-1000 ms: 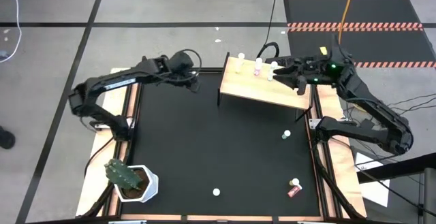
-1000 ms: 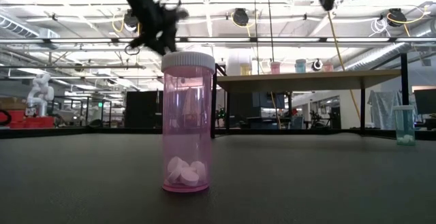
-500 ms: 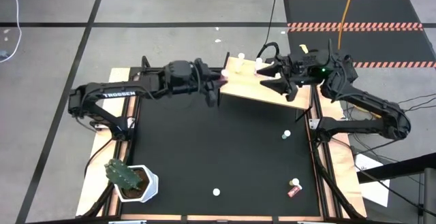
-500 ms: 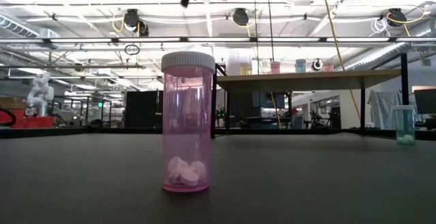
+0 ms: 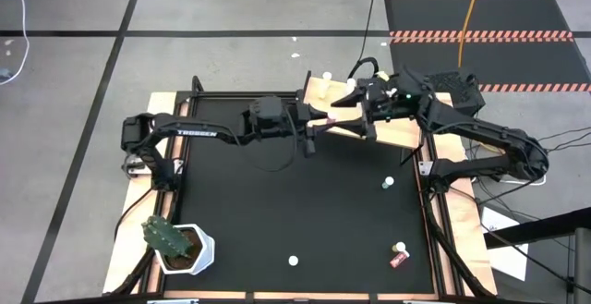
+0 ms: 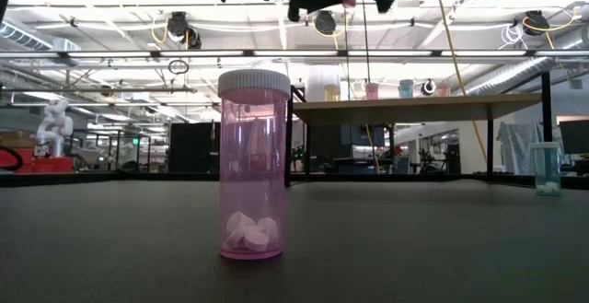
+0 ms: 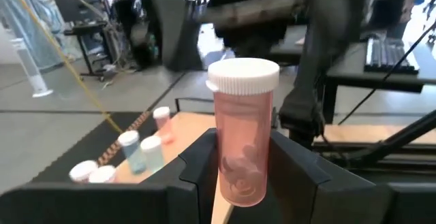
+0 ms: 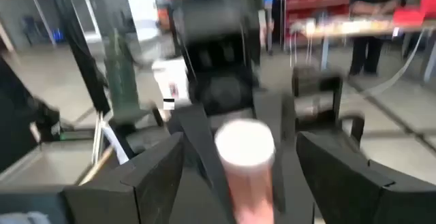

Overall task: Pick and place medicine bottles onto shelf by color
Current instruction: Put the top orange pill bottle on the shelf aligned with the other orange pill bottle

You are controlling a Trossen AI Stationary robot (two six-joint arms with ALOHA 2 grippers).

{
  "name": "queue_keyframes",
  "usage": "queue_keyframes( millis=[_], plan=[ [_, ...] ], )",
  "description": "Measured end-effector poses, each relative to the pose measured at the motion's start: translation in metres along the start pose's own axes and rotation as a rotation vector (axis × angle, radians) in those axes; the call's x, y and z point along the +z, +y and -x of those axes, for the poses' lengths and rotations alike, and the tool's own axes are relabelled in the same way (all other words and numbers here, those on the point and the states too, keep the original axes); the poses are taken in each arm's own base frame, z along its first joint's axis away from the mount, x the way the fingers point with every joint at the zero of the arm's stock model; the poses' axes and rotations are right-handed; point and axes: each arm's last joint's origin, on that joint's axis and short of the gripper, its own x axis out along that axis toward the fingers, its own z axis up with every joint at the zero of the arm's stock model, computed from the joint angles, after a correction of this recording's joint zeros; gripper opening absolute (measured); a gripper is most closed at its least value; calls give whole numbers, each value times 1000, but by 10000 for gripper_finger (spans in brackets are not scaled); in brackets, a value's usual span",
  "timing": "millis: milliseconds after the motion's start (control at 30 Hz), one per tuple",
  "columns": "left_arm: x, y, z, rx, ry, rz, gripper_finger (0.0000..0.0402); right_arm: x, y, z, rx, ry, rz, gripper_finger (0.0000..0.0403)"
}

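Observation:
My left gripper (image 5: 319, 127) reaches in from the table's left, by the shelf's (image 5: 392, 130) left end. It is shut on a pink white-capped medicine bottle (image 7: 242, 139). My right gripper (image 5: 355, 116) is open over the shelf and faces the left one. Its fingers (image 8: 158, 176) stand wide on either side of that bottle (image 8: 245, 166) without touching it. Several small bottles (image 7: 139, 149) stand on the shelf's far part. Another pink bottle (image 6: 253, 165) and a teal one (image 6: 546, 169) stand on the tabletop. My left gripper pinches the pink bottle by its lower body (image 7: 238, 183) between its two fingers (image 7: 293, 173), which come about level from the table's left. The white cap (image 7: 243, 76) stands clear of the fingers. The bottle is lifted clear, above the shelf's left end.
On the black tabletop (image 5: 249, 202) a teal bottle (image 5: 388, 184) stands right of centre. A white-capped one (image 5: 294, 261) stands near the near edge and a red one (image 5: 399, 256) lies at the near right. A cactus in a white pot (image 5: 175, 242) fills the near left corner.
My left gripper has swung from the far left of the table rightward along the far side to the shelf's left end, carrying the pink bottle. My right gripper has moved leftward over the shelf toward it, and the two now face each other closely.

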Motion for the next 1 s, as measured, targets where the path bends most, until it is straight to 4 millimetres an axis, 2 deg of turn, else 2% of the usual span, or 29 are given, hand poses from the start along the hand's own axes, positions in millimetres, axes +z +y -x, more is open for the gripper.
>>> queue_keyframes(
  millis=[167,300,1000],
  plan=[
    [-7,-6,-5,-16,19,7,117,-14,-5,-7,-4,101,-30,279],
    [-10,-7,-4,-23,54,11,117,-14,-6,-8,-4,94,-28,271],
    [-13,-7,-4,-23,81,33,118,-14,-5,-7,1,99,-6,156]
  ],
)
